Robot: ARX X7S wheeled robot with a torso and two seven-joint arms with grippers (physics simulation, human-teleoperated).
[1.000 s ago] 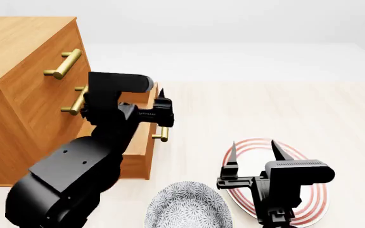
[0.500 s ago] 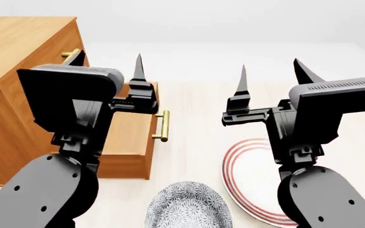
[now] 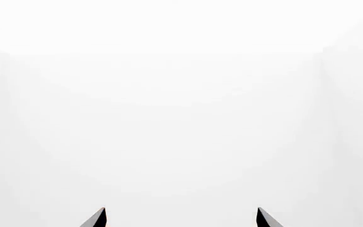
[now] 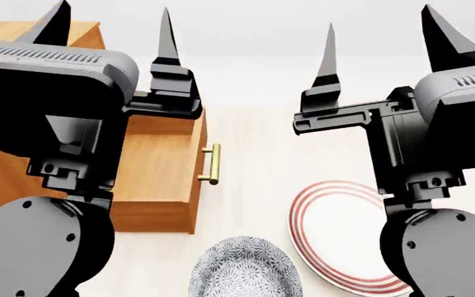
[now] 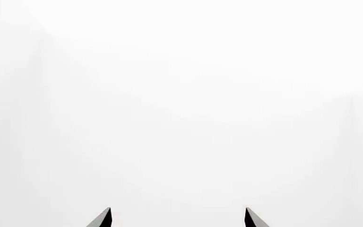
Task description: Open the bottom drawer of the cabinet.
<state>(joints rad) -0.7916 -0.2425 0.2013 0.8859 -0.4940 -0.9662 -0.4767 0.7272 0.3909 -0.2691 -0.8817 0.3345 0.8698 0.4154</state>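
Both arms raised close before the head camera, grippers pointing up.

Left gripper point(image 4: 112, 23) held high at the left of the head view, fingers spread wide apart, nothing between them; black wrist and rounded forearm link below. Right gripper point(image 4: 380, 31) likewise upright at the right, fingers parted and bare. Only two dark fingertips point(image 3: 96, 218) visible in each wrist view.

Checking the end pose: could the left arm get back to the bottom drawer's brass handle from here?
Probably yes. The left tool is raised, open and empty, and the brass handle of the pulled-out bottom drawer stands clear, apart from the bowl and plate.
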